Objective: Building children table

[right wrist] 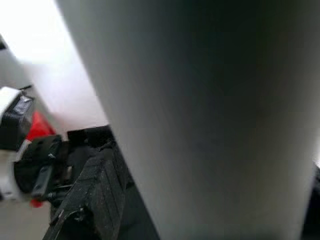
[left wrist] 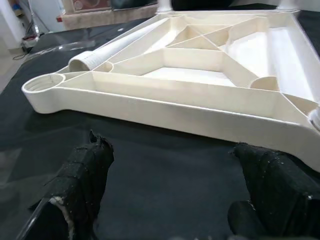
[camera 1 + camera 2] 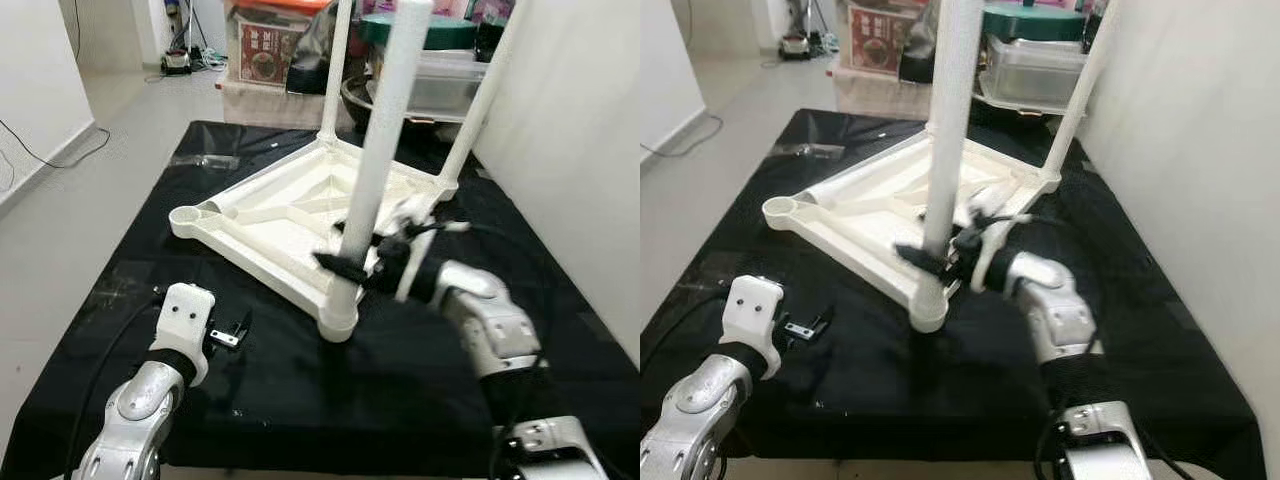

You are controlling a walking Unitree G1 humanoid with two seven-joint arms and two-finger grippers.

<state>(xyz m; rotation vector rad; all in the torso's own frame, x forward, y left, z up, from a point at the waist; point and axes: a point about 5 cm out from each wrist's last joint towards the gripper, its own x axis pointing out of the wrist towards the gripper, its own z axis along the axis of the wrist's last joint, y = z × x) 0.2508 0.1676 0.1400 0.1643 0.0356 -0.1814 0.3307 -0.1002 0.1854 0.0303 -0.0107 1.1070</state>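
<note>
Though gripped — table leg [image 3: 375, 170] top cropped

Print on the red box [image 3: 268, 50] is unreadable.

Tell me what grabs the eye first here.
An upside-down white tabletop lies on the black-covered table with legs standing up from three corners. The right gripper clasps the near leg low down, above its socket. The left gripper hovers open before the tabletop's near edge.
</note>
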